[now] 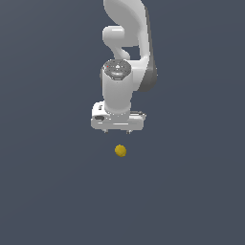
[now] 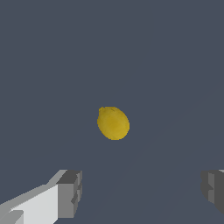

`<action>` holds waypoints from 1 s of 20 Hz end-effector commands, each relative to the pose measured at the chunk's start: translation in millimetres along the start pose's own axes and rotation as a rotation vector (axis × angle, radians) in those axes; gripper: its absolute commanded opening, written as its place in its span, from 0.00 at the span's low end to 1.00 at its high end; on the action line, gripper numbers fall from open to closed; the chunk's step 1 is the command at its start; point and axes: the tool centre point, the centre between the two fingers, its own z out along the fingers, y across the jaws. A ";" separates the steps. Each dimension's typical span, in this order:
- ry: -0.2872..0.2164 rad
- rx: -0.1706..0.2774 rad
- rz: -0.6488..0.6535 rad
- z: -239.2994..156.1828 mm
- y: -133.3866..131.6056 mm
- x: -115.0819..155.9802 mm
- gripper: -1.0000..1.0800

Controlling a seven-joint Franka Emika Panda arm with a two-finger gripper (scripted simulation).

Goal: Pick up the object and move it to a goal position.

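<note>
**Above the lemon, fingers spread, grasp not yet made**

My white, glossy Panda arm (image 1: 125, 57) hangs over the flat slate-grey desk (image 1: 43, 191), and I judge this to be the approach step: nothing is held, and no goal marker shows in either view.

My gripper (image 1: 118, 130) is empty. In the wrist view my two grey fingers (image 2: 70, 192) stand wide apart, with bare desk between them.

The small, mustard-yellow lemon (image 1: 120, 151) lies on the desk, apart from my fingers, just below the gripper in the exterior view. In the wrist view the lemon (image 2: 113, 123) sits ahead of the gap between my fingers, not yet between them.

Next, I think, I must line the gap over it, descend, and close gently, since something round may roll.

It looks slightly egg-shaped, its long axis running diagonally in the wrist view; which end leads I cannot tell.
</note>
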 end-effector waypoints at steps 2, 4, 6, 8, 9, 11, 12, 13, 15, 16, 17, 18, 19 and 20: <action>0.001 0.000 0.000 -0.3 -0.2 0.3 0.96; 0.009 0.004 -0.001 -2.9 -1.8 3.0 0.96; 0.026 0.012 -0.004 -8.5 -5.0 8.1 0.96; 0.043 0.019 -0.007 -15.1 -8.1 13.1 0.96; 0.049 0.022 -0.009 -17.6 -9.1 14.6 0.96; 0.053 0.023 -0.011 -20.4 -9.8 15.5 0.96; 0.053 0.023 -0.011 -20.3 -9.6 15.3 0.96; 0.051 0.022 -0.011 -19.3 -9.5 15.1 0.96; 0.049 0.022 -0.007 -16.0 -9.4 15.2 0.96; 0.048 0.023 -0.004 -13.5 -9.6 15.7 0.96; 0.047 0.023 0.000 -10.5 -9.9 16.3 0.96; 0.046 0.024 0.005 -6.9 -10.2 17.1 0.96; 0.045 0.025 0.010 -2.6 -10.5 17.9 0.96; 0.043 0.026 0.016 2.4 -10.9 18.7 0.96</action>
